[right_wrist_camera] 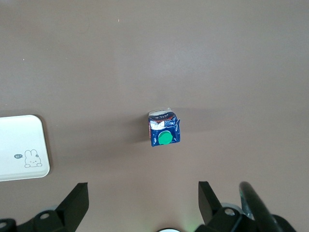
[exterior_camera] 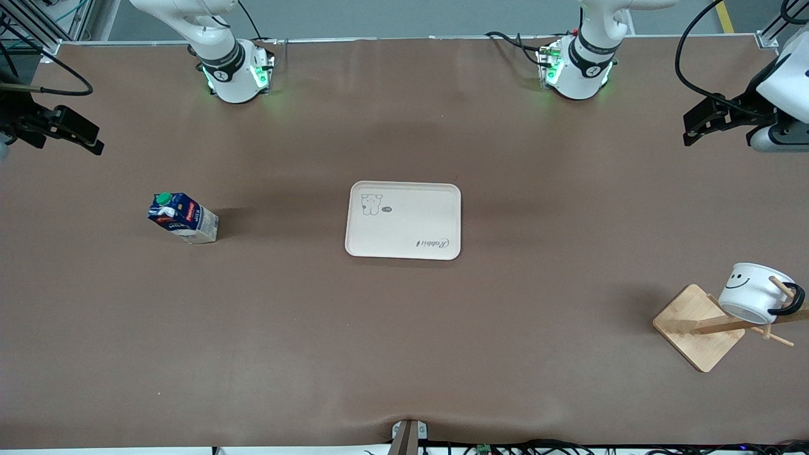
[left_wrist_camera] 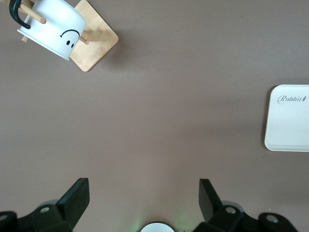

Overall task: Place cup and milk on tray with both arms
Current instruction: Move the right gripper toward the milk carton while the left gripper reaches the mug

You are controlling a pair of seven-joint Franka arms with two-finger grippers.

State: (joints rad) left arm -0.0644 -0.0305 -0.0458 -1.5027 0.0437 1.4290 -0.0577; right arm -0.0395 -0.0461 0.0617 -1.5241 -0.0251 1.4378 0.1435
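Milk (right_wrist_camera: 164, 129) under open R gripper (right_wrist_camera: 143, 200), untouched

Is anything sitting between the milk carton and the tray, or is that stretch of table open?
Nothing visible stands between them. The milk carton stands upright toward the right arm's end, the tray sits mid-table, and only bare tabletop shows between them.

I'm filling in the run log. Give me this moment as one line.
left gripper: open, up at left arm's end | right gripper: open, up at right arm's end | cup: on wooden rack | milk: on table | tray: bare
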